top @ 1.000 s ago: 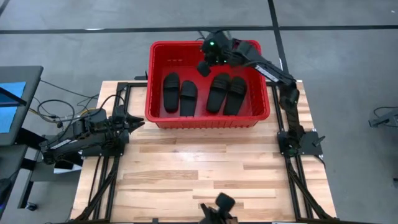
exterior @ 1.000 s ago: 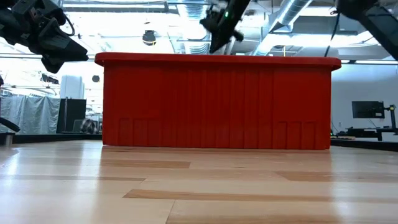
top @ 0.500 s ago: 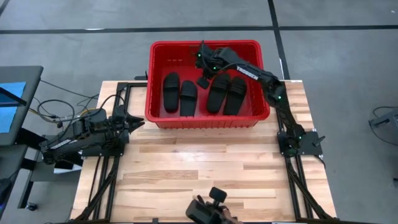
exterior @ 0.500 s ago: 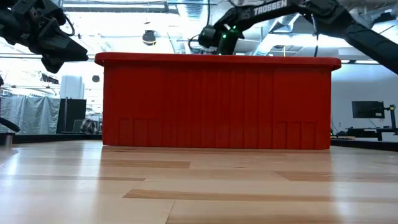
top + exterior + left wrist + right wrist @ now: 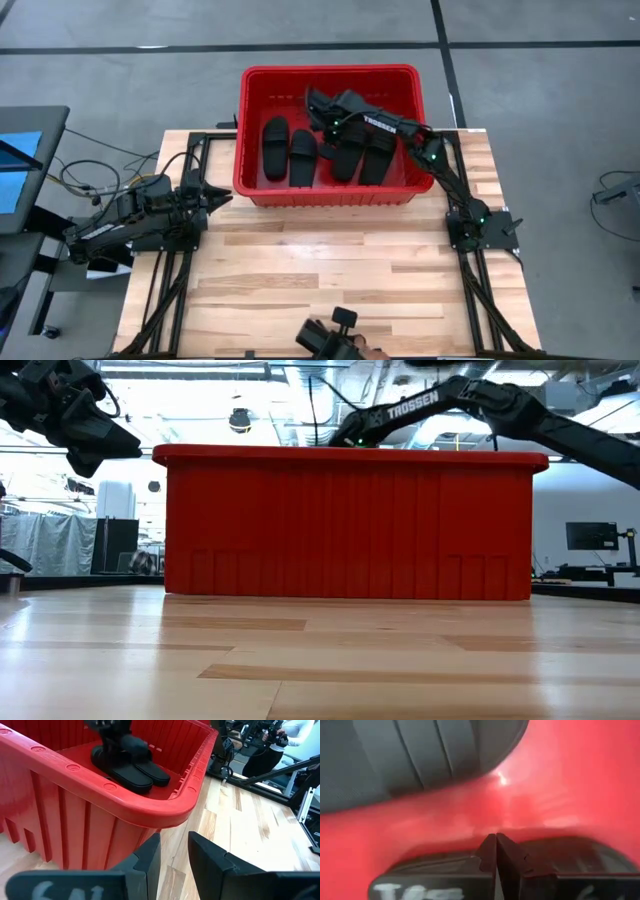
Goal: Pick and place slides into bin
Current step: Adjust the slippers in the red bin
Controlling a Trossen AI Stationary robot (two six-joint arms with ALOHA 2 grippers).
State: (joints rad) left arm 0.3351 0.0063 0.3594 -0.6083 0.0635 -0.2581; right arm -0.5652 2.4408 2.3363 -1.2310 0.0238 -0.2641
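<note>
Right gripper [image 5: 318, 105] dropped low into bin [image 5: 250, 130], fingers pressed together, empty.
All 4 slides [image 5: 288, 150] inside, so task looks done; left gripper [image 5: 218, 195] waits part-open w/ nothing held.

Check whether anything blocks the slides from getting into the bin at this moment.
Nothing visible does. All four slides already lie inside the red bin. The right hand, shut and empty, reaches low into the bin between them; the left hand waits outside it.
</note>
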